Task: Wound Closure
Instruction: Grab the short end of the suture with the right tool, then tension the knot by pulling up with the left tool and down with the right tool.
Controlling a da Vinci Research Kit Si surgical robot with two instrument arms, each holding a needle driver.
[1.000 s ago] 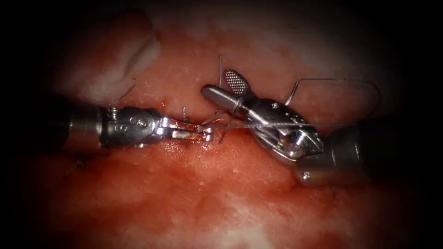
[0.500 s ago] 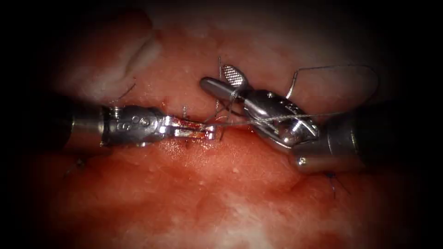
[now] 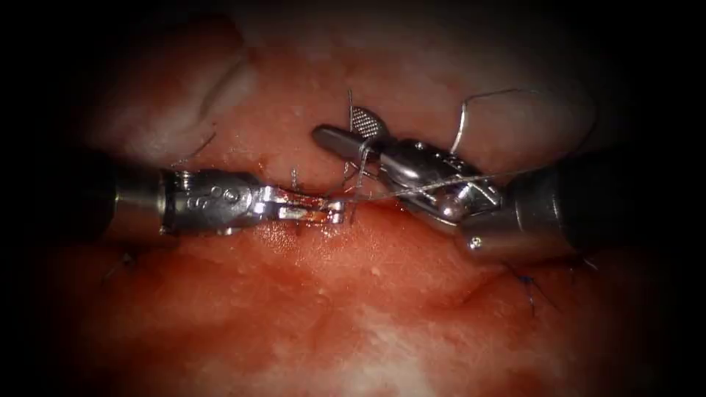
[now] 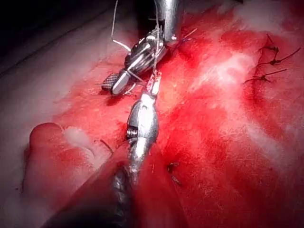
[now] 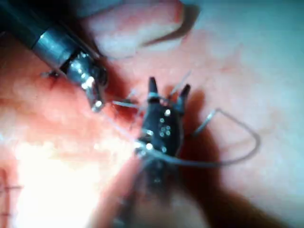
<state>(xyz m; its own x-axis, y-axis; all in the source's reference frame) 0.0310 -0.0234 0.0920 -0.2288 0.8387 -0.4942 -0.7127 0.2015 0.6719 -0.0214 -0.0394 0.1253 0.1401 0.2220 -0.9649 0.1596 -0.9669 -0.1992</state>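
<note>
Endoscope view: my left hand [image 3: 334, 212] sits mid-frame, just left of centre, lying along the cut [image 3: 309, 192], jaws closed on the thread [image 3: 441, 185] near where it leaves the tissue [image 3: 353, 294]. Right hand [image 3: 351, 131] is up and right of it, jaws spread wide, gripping nothing; the textured inner face of one jaw shows. Thread runs taut from the left tip rightward across the right tool's wrist, and a loose arc of it curls over the tissue in the upper right of frame. Compared w/ a sec ago the right tool has drifted up and left, while the left one hasn't budged. Can't make out the needle anywhere, so no call on whether it's in tissue. Older stitch tails [image 3: 529, 287] sit lower right, red fluid [image 3: 309, 250] below the cut. Judging by thread wrapped round the open right tool, I'd say knot-tying is in hand. Next move needs, imo, a firm hold at the left tip, tension kept even, and thread clear of the right wrist joint.
</note>
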